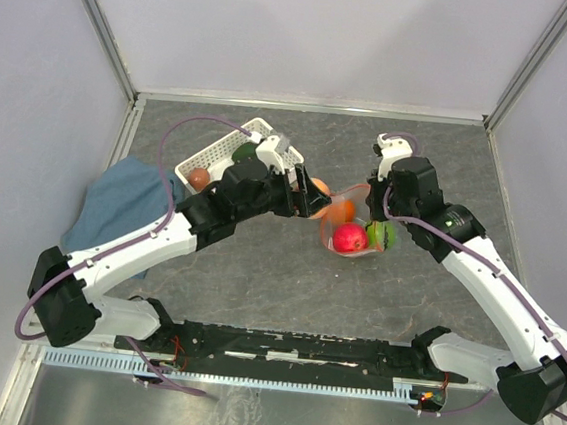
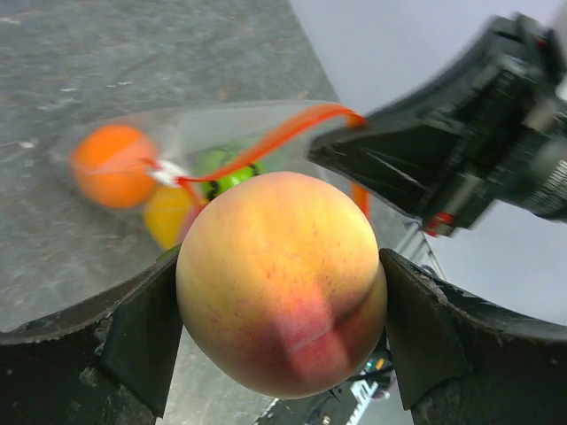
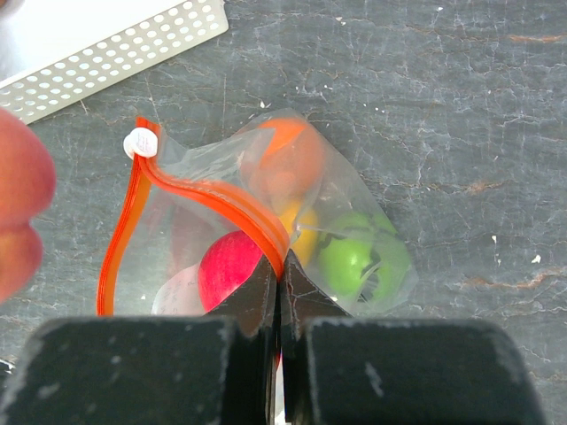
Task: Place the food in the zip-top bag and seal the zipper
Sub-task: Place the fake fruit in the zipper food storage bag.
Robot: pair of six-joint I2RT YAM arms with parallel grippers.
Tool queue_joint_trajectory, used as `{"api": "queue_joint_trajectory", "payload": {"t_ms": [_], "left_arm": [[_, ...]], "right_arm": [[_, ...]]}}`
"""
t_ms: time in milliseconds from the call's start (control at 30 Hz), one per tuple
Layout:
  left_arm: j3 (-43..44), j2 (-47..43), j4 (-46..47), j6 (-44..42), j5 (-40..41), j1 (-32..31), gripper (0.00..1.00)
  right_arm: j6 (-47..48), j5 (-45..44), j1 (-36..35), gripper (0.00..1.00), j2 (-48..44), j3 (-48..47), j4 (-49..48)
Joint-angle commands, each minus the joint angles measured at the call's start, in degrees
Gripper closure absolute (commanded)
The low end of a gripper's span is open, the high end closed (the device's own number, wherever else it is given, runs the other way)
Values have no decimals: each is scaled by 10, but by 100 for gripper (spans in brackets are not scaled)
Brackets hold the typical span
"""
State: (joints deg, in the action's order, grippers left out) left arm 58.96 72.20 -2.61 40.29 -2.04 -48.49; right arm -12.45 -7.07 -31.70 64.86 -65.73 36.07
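Observation:
My left gripper (image 2: 282, 319) is shut on a peach (image 2: 280, 279) and holds it just in front of the open mouth of the zip-top bag (image 1: 358, 234). In the top view the left gripper (image 1: 312, 199) and the peach (image 1: 319, 187) hang at the bag's left side. My right gripper (image 3: 280, 264) is shut on the bag's red-orange zipper (image 3: 205, 197) and holds that edge up. The white slider (image 3: 140, 142) sits at the strip's far end. Inside the bag lie a red apple (image 3: 226, 270), an orange (image 3: 288, 159), a lemon (image 3: 305, 235) and a green round fruit (image 3: 350, 261).
A white lattice basket (image 1: 221, 150) stands at the back left, with a brown piece (image 1: 199, 177) and a dark green avocado (image 1: 242, 152) in it. A blue cloth (image 1: 121, 207) lies left of the left arm. White walls close in the table on three sides.

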Motion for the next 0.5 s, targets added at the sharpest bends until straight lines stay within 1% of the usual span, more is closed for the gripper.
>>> {"api": "queue_joint_trajectory", "payload": {"t_ms": [0,233,467], "left_arm": [[-6,0,116,19,-13,-44,27],[8,57,163,20,13,-64,27],[12,110,155,24,79,-72,27]], "right_arm": [[-16,22,2,98,-14,-11,-24],[-20,35,2,98,-18,-14,-22],[-20,35,2,98,-25,-14,-18]]}}
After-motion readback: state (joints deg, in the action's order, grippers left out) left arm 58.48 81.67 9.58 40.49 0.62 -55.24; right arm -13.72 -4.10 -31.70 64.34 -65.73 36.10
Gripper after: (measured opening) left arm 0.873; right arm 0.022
